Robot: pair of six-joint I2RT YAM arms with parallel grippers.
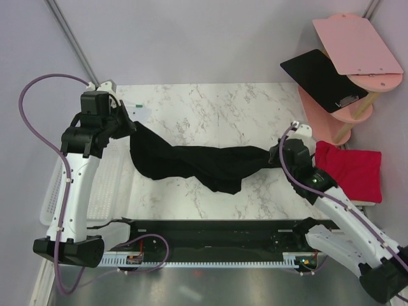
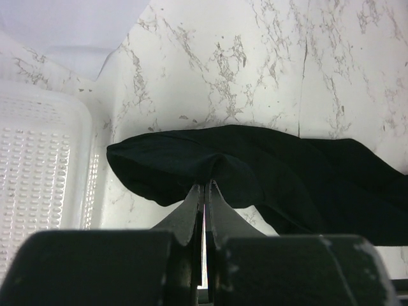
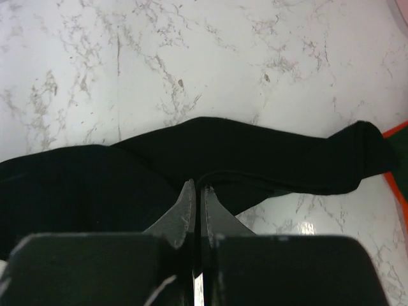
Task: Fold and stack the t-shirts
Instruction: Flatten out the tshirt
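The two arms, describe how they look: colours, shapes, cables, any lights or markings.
Both the left arm and right arm have white rounded links, black joint housings and black bases. A purple cable loops along each. The right arm shows a small green light. The left gripper and right gripper have dark fingers tapering to thin tips.

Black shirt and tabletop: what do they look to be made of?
The shirt: soft matte cloth, probably a cotton knit; it sags and creases between the left gripper and right gripper. The tabletop: hard, smooth, white with grey veins, faintly glossy; marble look, but it could be laminate rather than stone.
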